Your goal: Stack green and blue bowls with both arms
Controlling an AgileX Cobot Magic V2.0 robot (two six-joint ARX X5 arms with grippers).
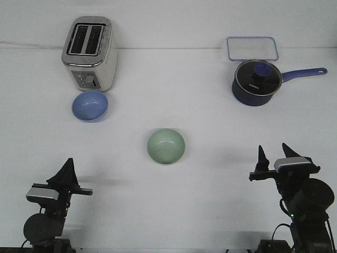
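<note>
Front view, and we open on the wide white tabletop, nothing lifted yet. Biggest item is the shiny steel two-slot toaster at the far left, then the dark navy saucepan with its glass lid and long handle far right. The periwinkle blue glossy bowl sits just in front of the toaster; the pale mint green glossy bowl rests mid-table, well apart from it. Left claw hovers low, its fingers shut; right claw stands released, fingers parted. Stacking hasn't begun, I'd say: next, each arm must reach its nearer bowl.
</note>
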